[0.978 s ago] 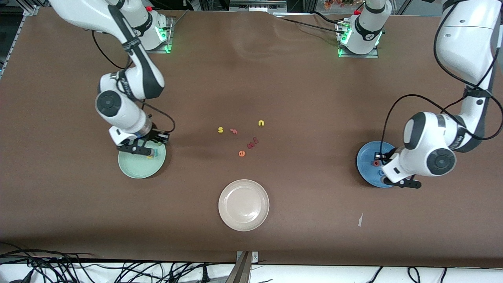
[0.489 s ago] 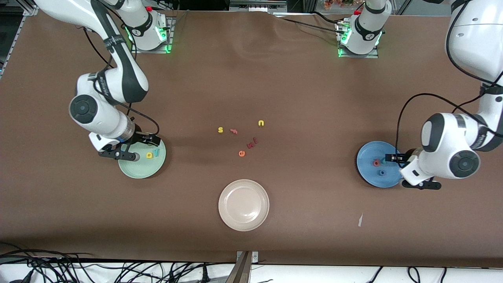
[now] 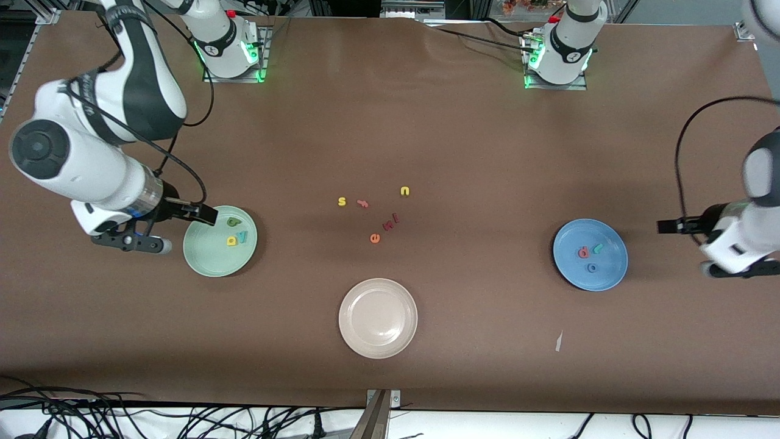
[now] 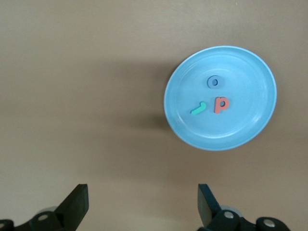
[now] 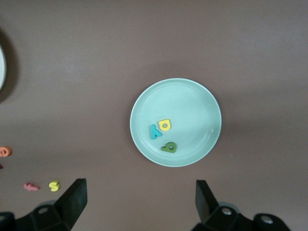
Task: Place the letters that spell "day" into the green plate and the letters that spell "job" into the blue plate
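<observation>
On the smooth, round pale mint-green plate [image 3: 220, 249] lie three small foam letters: a dark green d [image 3: 233, 222], a yellow a [image 3: 231, 241] and a teal y [image 3: 243, 236]. The glossy round blue plate [image 3: 590, 254] holds a salmon-pink p [image 3: 583, 251], a teal hooked j [image 3: 598, 247] and a blue ring o [image 3: 591, 267]. The right gripper [image 5: 138, 198] and the left gripper [image 4: 143, 201] hover beside their plates, fingers spread and empty, well apart from the letters.

Both arms now clear of green plate [image 3: 201, 256] and blue plate [image 3: 609, 274].
</observation>
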Tool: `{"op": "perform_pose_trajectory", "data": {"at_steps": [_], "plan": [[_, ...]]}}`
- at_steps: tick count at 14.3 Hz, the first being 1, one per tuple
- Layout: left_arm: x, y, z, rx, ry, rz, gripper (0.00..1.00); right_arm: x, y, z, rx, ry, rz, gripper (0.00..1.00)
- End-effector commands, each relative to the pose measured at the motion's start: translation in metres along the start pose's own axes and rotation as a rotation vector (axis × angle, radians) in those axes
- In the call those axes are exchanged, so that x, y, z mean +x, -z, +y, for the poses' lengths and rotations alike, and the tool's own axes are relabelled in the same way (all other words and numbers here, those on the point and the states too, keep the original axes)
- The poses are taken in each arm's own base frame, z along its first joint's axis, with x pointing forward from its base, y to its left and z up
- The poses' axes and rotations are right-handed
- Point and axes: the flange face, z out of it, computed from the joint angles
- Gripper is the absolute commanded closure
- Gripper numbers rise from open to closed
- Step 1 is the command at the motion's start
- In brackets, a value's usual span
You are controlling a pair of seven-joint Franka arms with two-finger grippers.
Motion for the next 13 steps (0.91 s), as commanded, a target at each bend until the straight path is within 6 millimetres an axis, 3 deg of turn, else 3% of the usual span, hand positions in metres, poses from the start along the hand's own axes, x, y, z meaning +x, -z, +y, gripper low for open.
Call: {"op": "perform_pose_trajectory", "data": {"at_steps": [1,2,6,11,13], "plan": [[-0.059,0.036,-0.006,-0.079,0.048,0.038,0.0,-0.003,0.047,0.009,-0.008,0.0,-0.02,0.0],[-0.069,0.049,-0.009,-0.101,0.057,0.061,0.0,-0.005,0.062,0.011,-0.01,0.0,-0.026,0.0],[-0.117,0.121,0.02,-0.139,0.009,0.197,0.0,-0.017,0.1,0.023,-0.014,0.024,-0.049,0.0],[-0.135,0.14,0.064,-0.113,-0.068,0.205,0.0,-0.033,0.133,0.033,-0.02,0.059,-0.076,0.0],[-0.138,0.142,0.069,-0.107,-0.077,0.208,0.0,-0.038,0.138,0.03,0.013,0.071,-0.082,0.0]]}}
